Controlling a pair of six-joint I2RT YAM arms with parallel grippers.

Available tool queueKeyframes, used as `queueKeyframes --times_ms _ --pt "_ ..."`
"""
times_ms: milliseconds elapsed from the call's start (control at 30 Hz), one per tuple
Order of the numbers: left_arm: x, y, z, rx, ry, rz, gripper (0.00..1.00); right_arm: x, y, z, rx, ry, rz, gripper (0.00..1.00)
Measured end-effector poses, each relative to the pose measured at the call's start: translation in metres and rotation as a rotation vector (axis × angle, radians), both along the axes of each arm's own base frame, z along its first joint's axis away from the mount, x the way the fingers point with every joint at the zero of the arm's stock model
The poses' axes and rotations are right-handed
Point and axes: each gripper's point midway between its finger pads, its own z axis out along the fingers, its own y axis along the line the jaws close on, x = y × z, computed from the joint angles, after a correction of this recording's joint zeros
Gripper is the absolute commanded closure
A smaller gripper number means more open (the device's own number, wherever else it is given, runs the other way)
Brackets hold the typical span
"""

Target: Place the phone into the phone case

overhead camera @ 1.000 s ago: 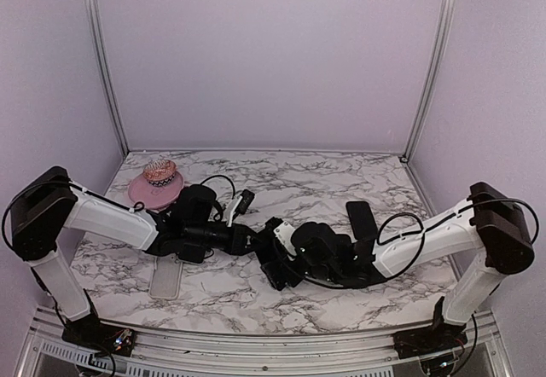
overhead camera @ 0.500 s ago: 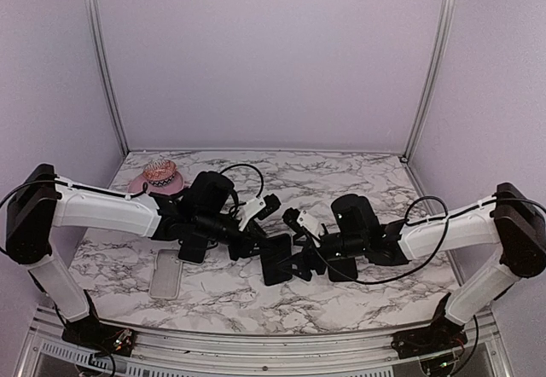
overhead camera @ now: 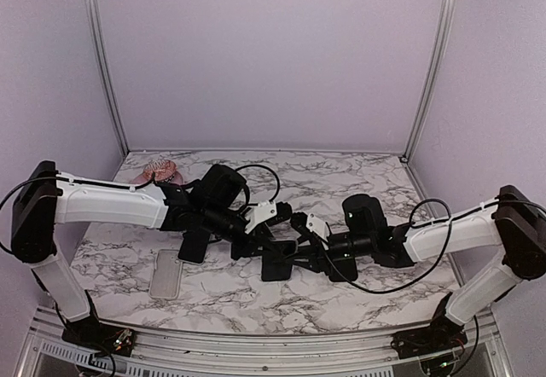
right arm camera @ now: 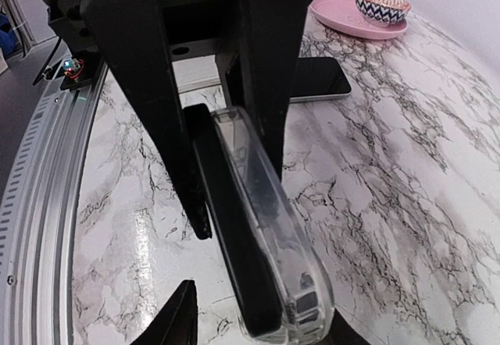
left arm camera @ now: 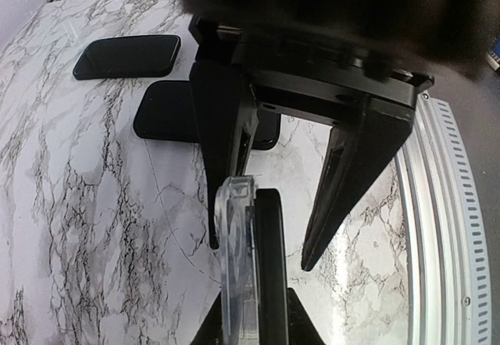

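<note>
Right fingers just narrowed from wide around the phone and case the left fingers pinch, can't tell if clamped, press-in looks next

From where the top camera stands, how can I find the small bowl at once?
Look at the far left corner of the marble table, behind the left arm. A pink plate lies there, and the bowl stands on it. Unlike the plain plate and the flat black phone nearby, it is deep and has a zigzag pattern.
</note>
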Motion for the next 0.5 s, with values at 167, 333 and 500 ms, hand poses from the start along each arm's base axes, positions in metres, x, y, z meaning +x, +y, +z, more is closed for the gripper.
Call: queueKeyframes --times_ms 167,333,500 --pt "-0.0013 -0.0002 0.0 0.008 -0.023 -0.03 0.94 0.0024 -0.0005 0.0013 -0.002 -0.055 0.017 0.84" --pt "-0.003 0.0 0.0 0.01 -0.055 -0.068 0.67 -0.0008 0.0001 -0.0006 -0.009 -0.084 0.053 0.9" --pt "-0.0013 0.0043 -0.0056 0.031 -0.049 -0.062 0.32 -0.0017 0.0014 -0.0013 -0.017 -0.128 0.082 0.9"
